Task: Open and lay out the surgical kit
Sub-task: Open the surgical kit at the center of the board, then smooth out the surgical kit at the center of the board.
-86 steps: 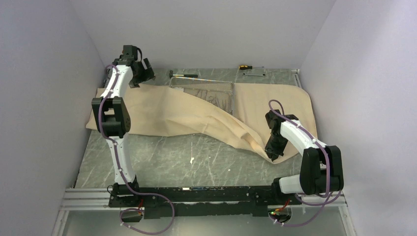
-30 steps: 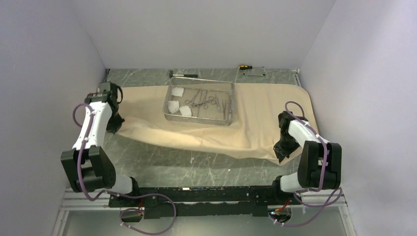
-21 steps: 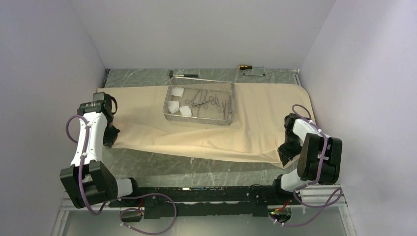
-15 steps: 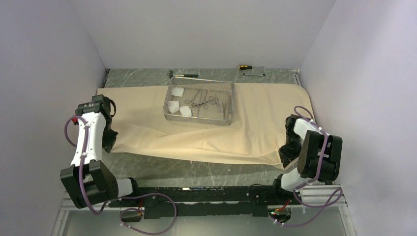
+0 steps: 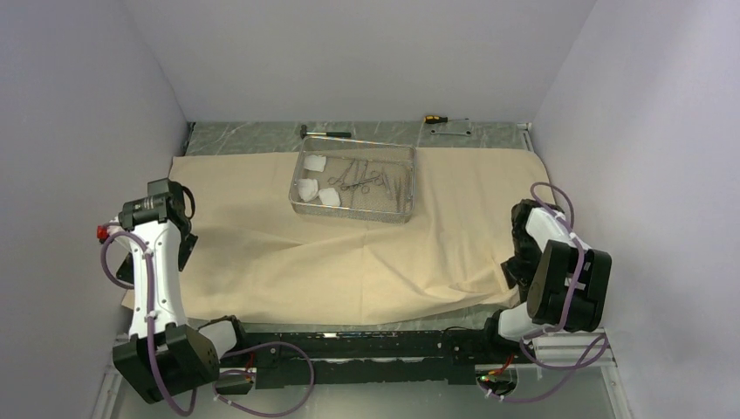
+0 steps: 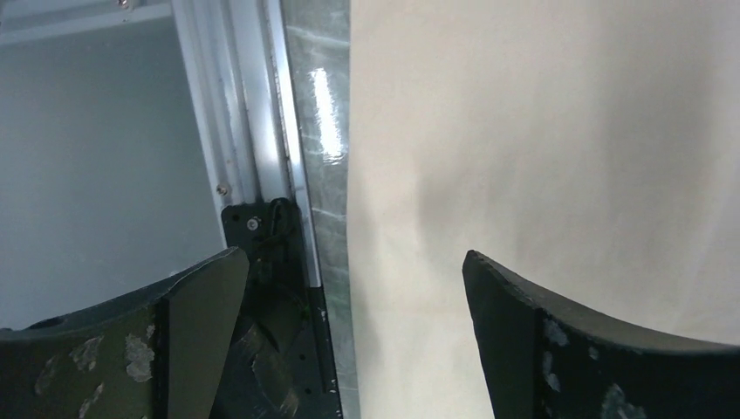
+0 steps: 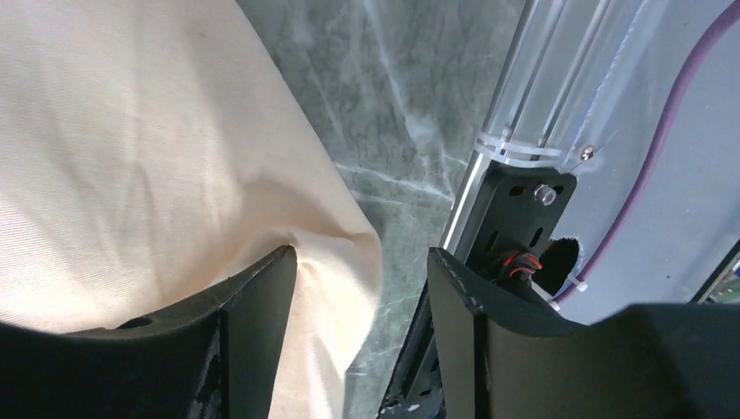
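The beige wrap cloth (image 5: 288, 253) lies spread flat over most of the table. On its far middle stands the wire-mesh tray (image 5: 352, 213), holding white gauze pads (image 5: 311, 186) and steel clamps (image 5: 361, 181). My left gripper (image 5: 181, 251) hovers at the cloth's near left edge. In the left wrist view this gripper (image 6: 353, 271) is wide open, with the cloth's edge (image 6: 541, 140) below it. My right gripper (image 5: 515, 272) is at the near right corner. The right wrist view shows it (image 7: 362, 257) open, and the loose cloth corner (image 7: 349, 253) leans on one finger (image 7: 262, 314).
A small hammer (image 5: 325, 133), a yellow-handled screwdriver (image 5: 434, 117) and a metal wrench (image 5: 452, 128) lie on bare table behind the cloth. The aluminium rail (image 6: 236, 105) runs along the near edge. Walls stand close on the left, right and back.
Both grippers drew the cloth's near edge toward the front, uncovering the tray. Both have opened and let go, and the left arm has moved toward the front left corner.
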Motion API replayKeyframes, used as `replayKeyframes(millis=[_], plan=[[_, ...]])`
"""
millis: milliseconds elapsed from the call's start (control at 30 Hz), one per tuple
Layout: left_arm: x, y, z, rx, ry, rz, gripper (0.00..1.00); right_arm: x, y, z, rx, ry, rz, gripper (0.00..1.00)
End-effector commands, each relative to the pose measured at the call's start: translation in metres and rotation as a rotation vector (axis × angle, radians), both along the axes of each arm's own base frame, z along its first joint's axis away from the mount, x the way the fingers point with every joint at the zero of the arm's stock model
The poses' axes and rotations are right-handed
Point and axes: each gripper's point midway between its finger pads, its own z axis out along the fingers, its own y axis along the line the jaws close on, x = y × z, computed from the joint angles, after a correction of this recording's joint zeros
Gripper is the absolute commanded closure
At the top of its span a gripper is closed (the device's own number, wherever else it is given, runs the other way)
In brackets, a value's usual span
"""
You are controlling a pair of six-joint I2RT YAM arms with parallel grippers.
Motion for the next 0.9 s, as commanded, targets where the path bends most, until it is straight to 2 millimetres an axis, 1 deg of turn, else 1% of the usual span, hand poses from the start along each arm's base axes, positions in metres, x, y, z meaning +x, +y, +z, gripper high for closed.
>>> replayKeyframes(millis=[0, 100, 133, 167, 267, 300, 367, 400, 467, 533, 633, 667, 700, 767, 867], plan=[[0.034, 0.008, 0.013, 0.02, -0.12, -0.067, 0.01, 0.013, -0.021, 0.036, -0.118, -0.071, 0.001, 0.37], [0.064, 0.001, 0.009, -0.043, -0.18, -0.192, 0.02, 0.024, -0.032, 0.057, -0.177, -0.135, 0.035, 0.36], [0.073, -0.002, 0.006, -0.065, -0.199, -0.232, 0.02, 0.031, -0.037, 0.064, -0.198, -0.167, 0.048, 0.36], [0.085, -0.005, 0.003, -0.087, -0.227, -0.275, 0.03, 0.04, -0.04, 0.067, -0.2, -0.199, 0.094, 0.36], [0.113, -0.019, -0.01, -0.176, -0.278, -0.392, 0.06, 0.077, -0.045, 0.068, -0.175, -0.303, 0.243, 0.44], [0.118, -0.021, -0.014, -0.201, -0.279, -0.407, 0.06, 0.088, -0.046, 0.067, -0.159, -0.323, 0.294, 0.46], [0.125, -0.023, -0.02, -0.227, -0.268, -0.411, 0.07, 0.108, -0.045, 0.065, -0.122, -0.35, 0.412, 0.46], [0.128, -0.022, -0.026, -0.235, -0.256, -0.408, 0.06, 0.114, -0.045, 0.066, -0.108, -0.357, 0.441, 0.44], [0.133, -0.02, -0.034, -0.247, -0.241, -0.407, 0.06, 0.133, -0.032, 0.063, -0.02, -0.408, 0.529, 0.42], [0.136, -0.021, -0.044, -0.267, -0.225, -0.405, 0.06, 0.147, -0.018, 0.062, 0.048, -0.432, 0.624, 0.4], [0.138, -0.023, -0.062, -0.297, -0.202, -0.399, 0.08, 0.154, -0.001, 0.06, 0.076, -0.342, 0.787, 0.38], [0.138, -0.025, -0.068, -0.31, -0.195, -0.399, 0.1, 0.154, 0.003, 0.056, 0.078, -0.286, 0.83, 0.38], [0.138, -0.026, -0.073, -0.322, -0.187, -0.395, 0.13, 0.151, 0.006, 0.047, 0.089, -0.209, 0.864, 0.38], [0.135, -0.027, -0.083, -0.335, -0.168, -0.382, 0.15, 0.149, 0.013, 0.038, 0.113, -0.106, 0.924, 0.39], [0.133, -0.023, -0.093, -0.336, -0.136, -0.37, 0.17, 0.143, 0.018, 0.029, 0.137, -0.002, 0.991, 0.4]])
